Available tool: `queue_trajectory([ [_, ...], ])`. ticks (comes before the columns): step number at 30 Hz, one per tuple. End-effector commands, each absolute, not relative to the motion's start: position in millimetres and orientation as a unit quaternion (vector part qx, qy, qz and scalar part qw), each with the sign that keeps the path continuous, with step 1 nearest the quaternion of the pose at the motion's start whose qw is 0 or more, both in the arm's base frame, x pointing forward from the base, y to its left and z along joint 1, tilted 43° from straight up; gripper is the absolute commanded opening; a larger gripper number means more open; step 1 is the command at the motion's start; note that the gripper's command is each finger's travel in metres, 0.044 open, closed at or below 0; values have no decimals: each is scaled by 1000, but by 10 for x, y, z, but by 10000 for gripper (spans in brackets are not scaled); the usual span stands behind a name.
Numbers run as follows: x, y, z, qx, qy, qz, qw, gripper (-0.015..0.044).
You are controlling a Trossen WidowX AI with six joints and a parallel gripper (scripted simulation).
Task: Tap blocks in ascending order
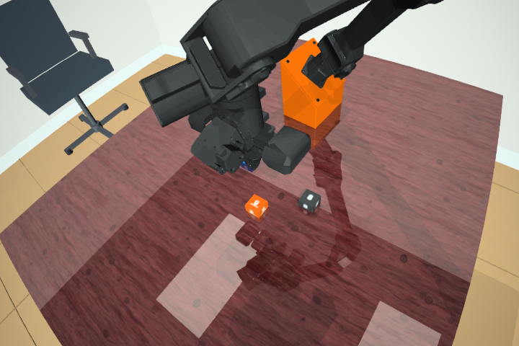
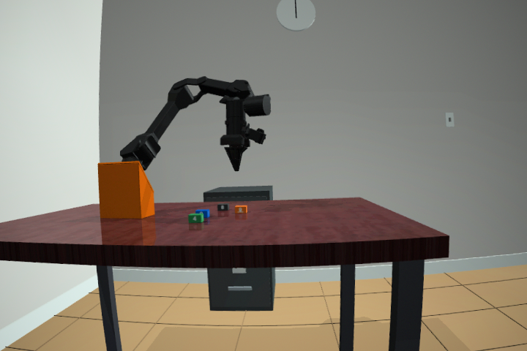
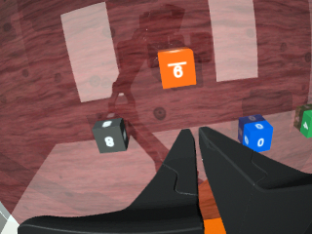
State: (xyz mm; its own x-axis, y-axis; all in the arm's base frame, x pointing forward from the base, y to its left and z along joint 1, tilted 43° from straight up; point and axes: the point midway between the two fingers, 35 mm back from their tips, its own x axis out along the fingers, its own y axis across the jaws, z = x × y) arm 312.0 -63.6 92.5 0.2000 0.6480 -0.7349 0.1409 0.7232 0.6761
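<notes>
Four small digit blocks lie on the dark red table (image 1: 411,163) (image 2: 314,223). The orange block (image 1: 256,205) (image 2: 240,208) (image 3: 175,68) and the black block (image 1: 309,200) (image 2: 222,207) (image 3: 109,135) lie apart near the middle. The blue block (image 2: 203,211) (image 3: 255,133) shows only as a sliver under the arm in the top view (image 1: 247,165). The green block (image 2: 195,217) (image 3: 306,120) is hidden by the arm there. My gripper (image 2: 236,168) (image 3: 194,136) is shut on nothing and hangs high above the blocks, pointing down, touching none.
The arm's tall orange base box (image 1: 309,97) (image 2: 121,190) stands at the back of the table. An office chair (image 1: 47,69) stands on the floor to the left. A grey filing cabinet (image 2: 237,193) stands behind the table.
</notes>
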Motion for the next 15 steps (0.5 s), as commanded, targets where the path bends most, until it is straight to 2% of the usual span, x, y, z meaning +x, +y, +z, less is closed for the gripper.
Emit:
queue_trajectory([
  [1, 3162, -658, 966, 315, 600, 184, 711, 20],
  [8, 3330, -151, 393, 316, 600, 185, 711, 20],
  [15, 3335, -127, 368, 317, 599, 186, 711, 20],
])
